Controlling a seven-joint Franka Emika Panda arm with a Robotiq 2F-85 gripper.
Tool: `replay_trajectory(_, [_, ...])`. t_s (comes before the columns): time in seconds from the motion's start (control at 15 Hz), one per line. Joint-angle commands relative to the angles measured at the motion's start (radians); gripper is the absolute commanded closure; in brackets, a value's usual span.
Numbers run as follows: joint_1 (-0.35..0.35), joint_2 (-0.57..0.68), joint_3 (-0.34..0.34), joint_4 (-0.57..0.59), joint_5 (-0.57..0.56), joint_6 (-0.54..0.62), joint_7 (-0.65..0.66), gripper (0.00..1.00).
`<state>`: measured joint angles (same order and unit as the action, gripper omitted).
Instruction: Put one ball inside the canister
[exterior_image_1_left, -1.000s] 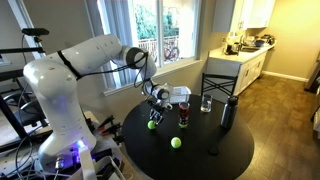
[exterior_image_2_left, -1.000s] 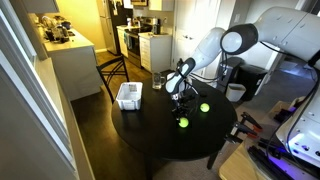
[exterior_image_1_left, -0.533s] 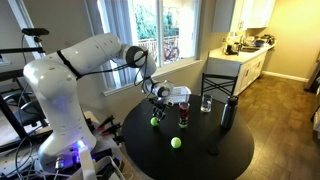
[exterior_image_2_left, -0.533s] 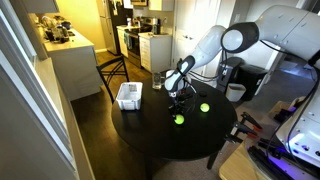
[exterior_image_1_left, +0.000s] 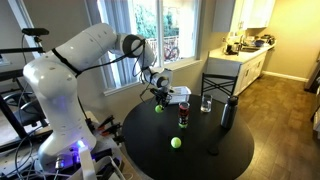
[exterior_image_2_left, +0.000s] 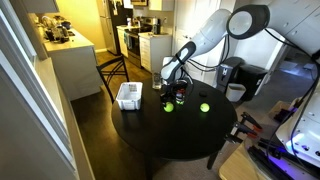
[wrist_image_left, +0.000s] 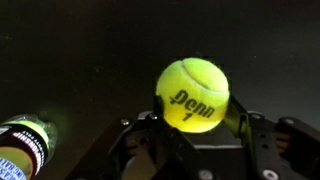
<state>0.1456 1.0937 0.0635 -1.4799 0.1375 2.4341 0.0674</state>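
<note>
While the fingers are pressing against both sides of the ball, its Penn print facing the wrist camera, the gripper is holding it just above the black table. The canister is standing upright close beside it. A second ball is lying on the table well apart, and a white bin is sitting near the edge.

both exterior views face the table from opposite sides, wrist view close overhead
</note>
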Motion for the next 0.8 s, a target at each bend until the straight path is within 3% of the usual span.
replay_trajectory(0.0, [0.011,-0.127,-0.013,-0.134,-0.045,0.074,0.003,0.64])
replay_trajectory(0.27, [0.026,-0.242,-0.035,-0.229,-0.08,0.11,0.025,0.64])
replay_trajectory(0.73, [0.087,-0.415,-0.142,-0.385,-0.186,0.131,0.129,0.64])
